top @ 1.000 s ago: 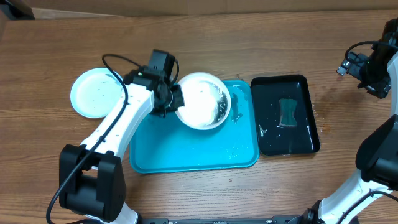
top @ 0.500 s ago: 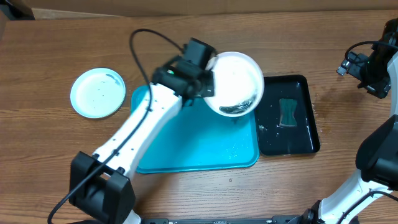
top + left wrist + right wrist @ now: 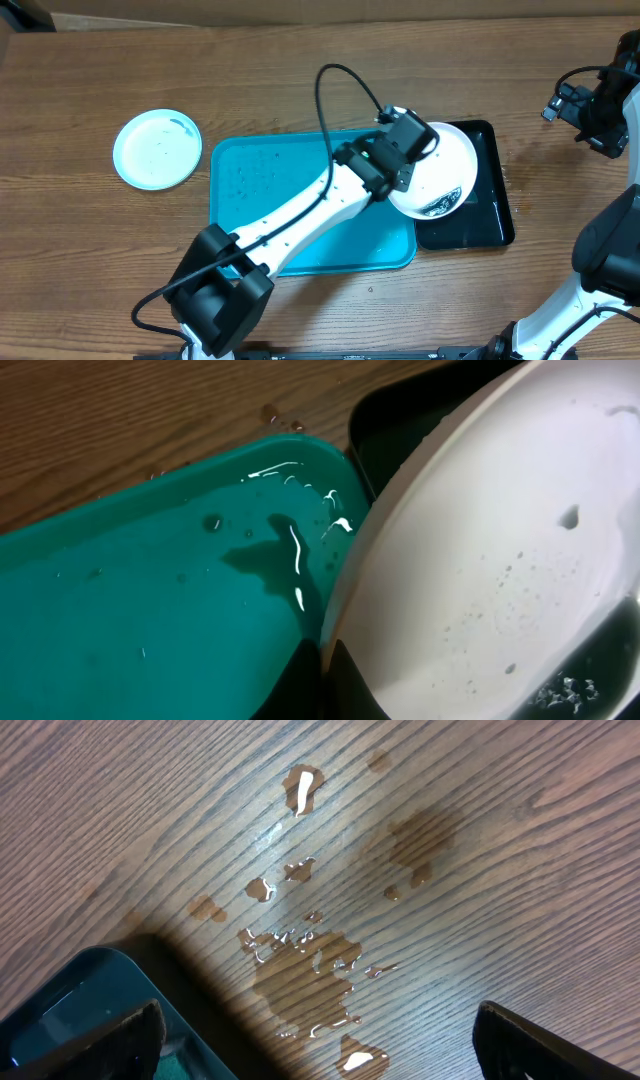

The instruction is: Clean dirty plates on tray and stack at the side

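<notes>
Wet wood bench (image 3: 300, 70). Light blue plate (image 3: 157, 150) upper left. Turquoise tray (image 3: 260, 190) center, water-beaded. Left jaws pinch 1 white plate (image 3: 445, 165) by its rim, tilted over black tray (image 3: 495, 225). Likely light, stiff, slick; grip the rim. Right jaws wide, far right.

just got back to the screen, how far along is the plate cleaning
Done, it seems: the blue plate lies on the table left of the tray, which holds no plates. In hand: the left gripper holds the white plate tilted over the black tray, dark specks on it. The right gripper hangs open, aside. Left: finish the white plate and stack it on the blue one.
</notes>
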`<move>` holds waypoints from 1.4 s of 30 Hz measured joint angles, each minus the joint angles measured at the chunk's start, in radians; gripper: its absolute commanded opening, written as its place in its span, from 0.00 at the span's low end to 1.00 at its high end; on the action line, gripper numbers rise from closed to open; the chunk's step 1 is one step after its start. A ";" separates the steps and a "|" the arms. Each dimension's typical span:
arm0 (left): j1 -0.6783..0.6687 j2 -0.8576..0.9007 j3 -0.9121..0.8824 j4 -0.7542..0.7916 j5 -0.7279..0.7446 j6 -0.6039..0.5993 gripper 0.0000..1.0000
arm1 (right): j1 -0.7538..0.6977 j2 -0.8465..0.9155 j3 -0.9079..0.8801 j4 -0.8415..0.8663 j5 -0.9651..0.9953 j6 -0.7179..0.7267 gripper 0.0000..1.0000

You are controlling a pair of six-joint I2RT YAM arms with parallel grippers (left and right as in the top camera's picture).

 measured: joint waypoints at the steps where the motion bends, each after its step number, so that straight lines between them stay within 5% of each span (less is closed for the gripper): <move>1: -0.010 0.002 0.000 0.000 -0.017 0.010 0.04 | 0.000 0.000 0.000 0.000 0.000 0.000 1.00; 14: -0.224 0.002 0.118 0.093 -0.464 0.376 0.04 | 0.000 0.000 0.000 0.000 0.000 0.000 1.00; 26: -0.369 0.002 0.124 0.564 -0.913 0.858 0.04 | 0.000 0.000 0.000 0.000 0.000 0.000 1.00; 32: -0.367 0.002 0.124 0.606 -0.974 0.940 0.04 | 0.000 0.000 0.000 0.001 0.000 0.000 1.00; 42: -0.367 0.002 0.124 0.598 -0.987 0.916 0.04 | 0.000 0.000 0.000 0.000 0.000 0.000 1.00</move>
